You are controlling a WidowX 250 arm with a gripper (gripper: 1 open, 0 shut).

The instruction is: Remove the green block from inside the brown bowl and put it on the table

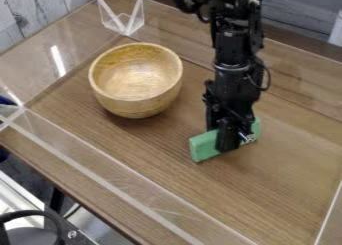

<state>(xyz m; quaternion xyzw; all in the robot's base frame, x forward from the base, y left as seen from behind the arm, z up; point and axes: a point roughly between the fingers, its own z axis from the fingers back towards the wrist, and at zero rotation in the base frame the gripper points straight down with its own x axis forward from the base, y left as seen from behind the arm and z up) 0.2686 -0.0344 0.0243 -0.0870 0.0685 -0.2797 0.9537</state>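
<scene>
The arm (238, 49) was black all over, a slim column built of stacked, blocky segments with rounded joints. Its upper part was glossy and caught pale highlights; lower down the finish looked duller. A thin dark cable (265, 74) looped out from one side of the middle segment and rejoined it below. The bottom section widened into a boxy housing, and from it two short, flat black fingers (225, 129) ran down, forming the gripper (234, 135). Screws or markings were too small to tell.
</scene>
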